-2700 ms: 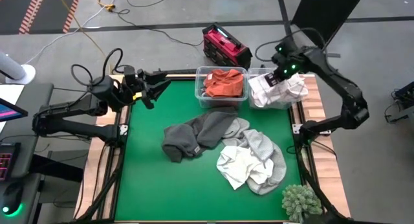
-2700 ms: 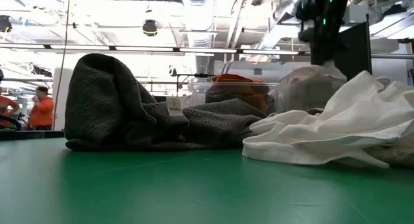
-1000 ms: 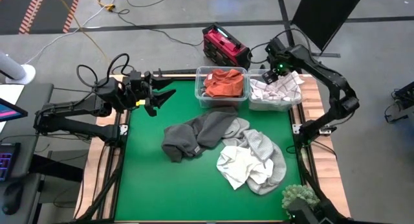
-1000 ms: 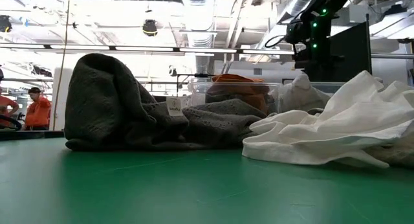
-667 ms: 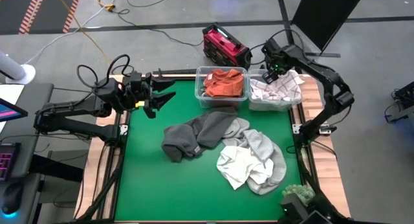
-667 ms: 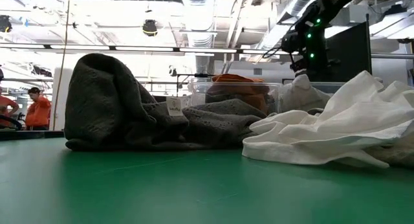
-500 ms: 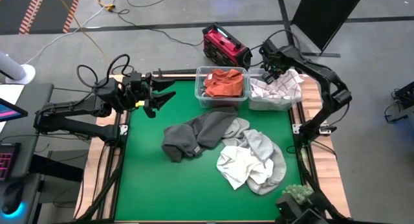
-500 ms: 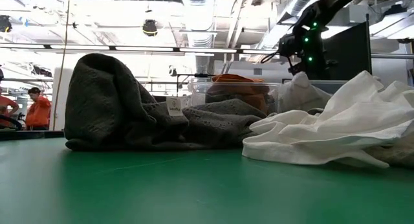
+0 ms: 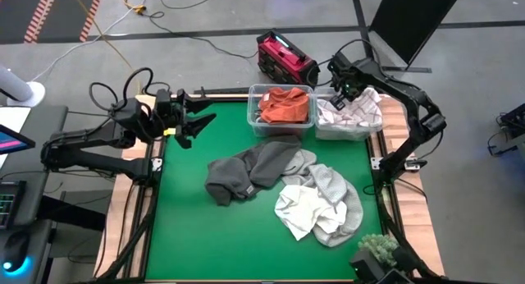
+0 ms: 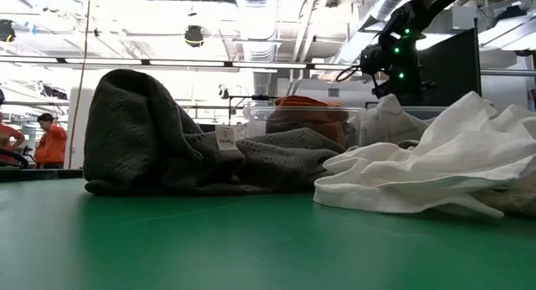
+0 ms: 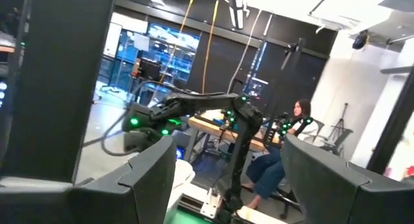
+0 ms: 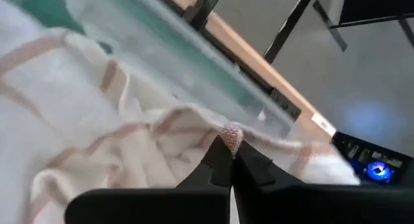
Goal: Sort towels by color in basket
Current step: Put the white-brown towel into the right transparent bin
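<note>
With my right pincer [image 12: 228, 160] pressed together above the checked towel [image 9: 351, 113], I judge it soft; best pinched at a raised fold.

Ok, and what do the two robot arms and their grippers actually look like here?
Both arms are dark, slim and jointed. The left arm carries looping black cables and a small yellow mark near its black left gripper. The right arm shows green lights near its right gripper, whose fingers are dark and tapered.
</note>
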